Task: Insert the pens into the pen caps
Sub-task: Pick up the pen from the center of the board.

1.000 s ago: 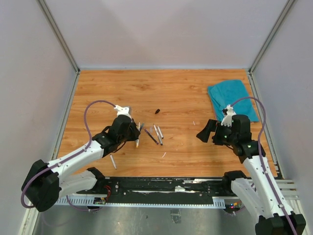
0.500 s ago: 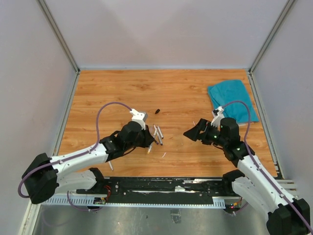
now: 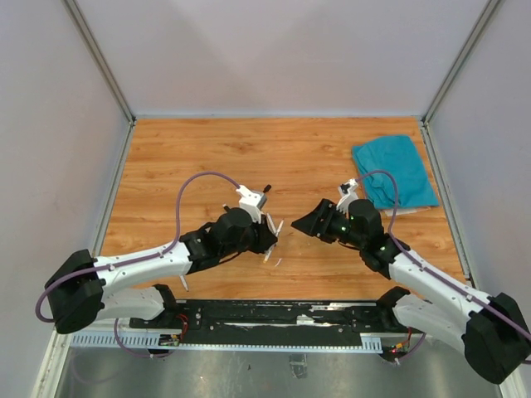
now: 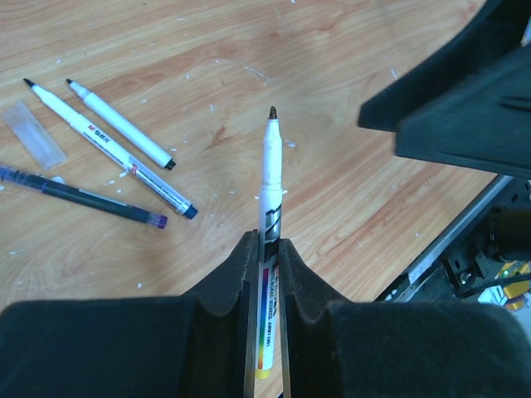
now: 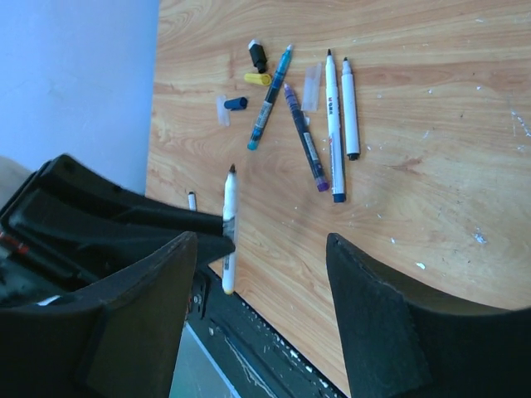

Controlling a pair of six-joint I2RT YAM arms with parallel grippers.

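Note:
My left gripper (image 3: 268,239) (image 4: 265,240) is shut on a white pen (image 4: 270,186) with a yellow end and holds it above the table, its bare tip pointing away from the wrist. My right gripper (image 3: 304,225) (image 5: 261,239) is open and empty, facing the left one a short way to its right; the held pen (image 5: 229,222) shows beside its left finger. Two white pens (image 5: 333,124), a purple pen (image 5: 304,137) and a teal pen (image 5: 270,98) lie on the wood. A black cap (image 5: 258,56) (image 3: 267,188), a yellow cap (image 5: 258,79) and a blue cap (image 5: 236,104) lie near them.
A teal cloth (image 3: 394,170) lies at the back right. Two clear caps (image 5: 312,87) lie among the pens. Another thin pen (image 5: 192,200) lies near the table's front edge. The black rail (image 3: 274,319) runs along the near edge.
My left gripper has moved right and nearer the middle with the white pen. My right gripper has moved left toward it, still open.

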